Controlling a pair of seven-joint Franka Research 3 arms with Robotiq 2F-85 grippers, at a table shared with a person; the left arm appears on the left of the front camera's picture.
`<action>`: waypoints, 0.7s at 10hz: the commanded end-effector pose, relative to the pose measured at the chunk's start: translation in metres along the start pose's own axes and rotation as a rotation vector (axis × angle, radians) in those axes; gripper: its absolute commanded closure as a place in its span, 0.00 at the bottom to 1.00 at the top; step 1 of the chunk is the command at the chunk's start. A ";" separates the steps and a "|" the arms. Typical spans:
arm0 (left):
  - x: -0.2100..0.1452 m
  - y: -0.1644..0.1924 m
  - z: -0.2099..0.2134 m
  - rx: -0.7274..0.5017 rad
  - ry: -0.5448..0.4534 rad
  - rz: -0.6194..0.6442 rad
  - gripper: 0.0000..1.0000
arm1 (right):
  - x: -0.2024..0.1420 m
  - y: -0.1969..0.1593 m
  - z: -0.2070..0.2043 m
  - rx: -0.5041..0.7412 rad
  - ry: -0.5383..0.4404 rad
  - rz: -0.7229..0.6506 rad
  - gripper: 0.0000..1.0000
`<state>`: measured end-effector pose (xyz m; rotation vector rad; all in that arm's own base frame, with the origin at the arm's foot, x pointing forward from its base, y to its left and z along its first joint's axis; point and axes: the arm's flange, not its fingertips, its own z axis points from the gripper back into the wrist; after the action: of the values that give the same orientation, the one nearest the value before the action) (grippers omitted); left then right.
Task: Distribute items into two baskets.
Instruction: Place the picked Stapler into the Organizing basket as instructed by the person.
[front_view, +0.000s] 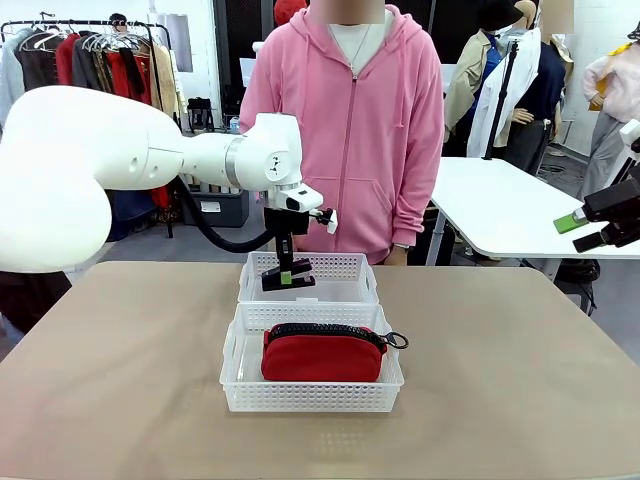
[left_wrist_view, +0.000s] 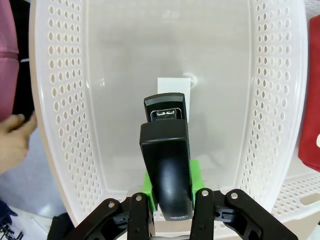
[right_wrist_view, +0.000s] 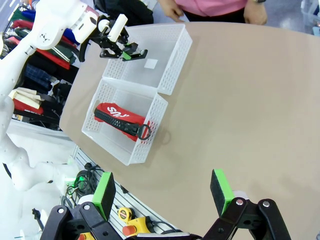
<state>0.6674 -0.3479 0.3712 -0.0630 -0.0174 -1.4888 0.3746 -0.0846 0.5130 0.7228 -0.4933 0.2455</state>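
My left gripper (front_view: 288, 268) is shut on the small black stapler (front_view: 290, 283) and holds it just inside the far white basket (front_view: 345, 262). In the left wrist view the stapler (left_wrist_view: 167, 155) hangs between the green pads, above the basket's floor (left_wrist_view: 125, 65). The red pouch (front_view: 322, 352) with its black zipper and ring pull lies in the near basket (front_view: 310, 398). My right gripper (front_view: 585, 232) is raised at the far right, off the table edge, open and holding nothing. From the right wrist view, both baskets (right_wrist_view: 172, 65) and the pouch (right_wrist_view: 120, 118) lie far below the open right gripper (right_wrist_view: 162, 192).
A person in a pink hoodie (front_view: 350, 130) stands at the far side, right behind the baskets. One of the person's hands (left_wrist_view: 12, 140) rests beside the far basket's outer wall. The brown tabletop (front_view: 520, 370) spreads wide on both sides of the baskets.
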 end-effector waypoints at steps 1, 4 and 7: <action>0.005 0.008 0.003 -0.001 0.013 -0.021 1.00 | 0.002 0.001 -0.001 0.014 -0.014 0.006 0.00; 0.006 0.009 -0.007 -0.031 0.022 -0.026 1.00 | 0.002 0.001 -0.001 0.014 -0.014 0.006 0.00; 0.006 0.009 -0.008 -0.040 0.023 -0.022 0.87 | 0.002 0.001 -0.001 0.014 -0.014 0.006 0.00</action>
<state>0.6678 -0.3498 0.3549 -0.0795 0.0235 -1.4915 0.3746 -0.0846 0.5129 0.7228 -0.4933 0.2455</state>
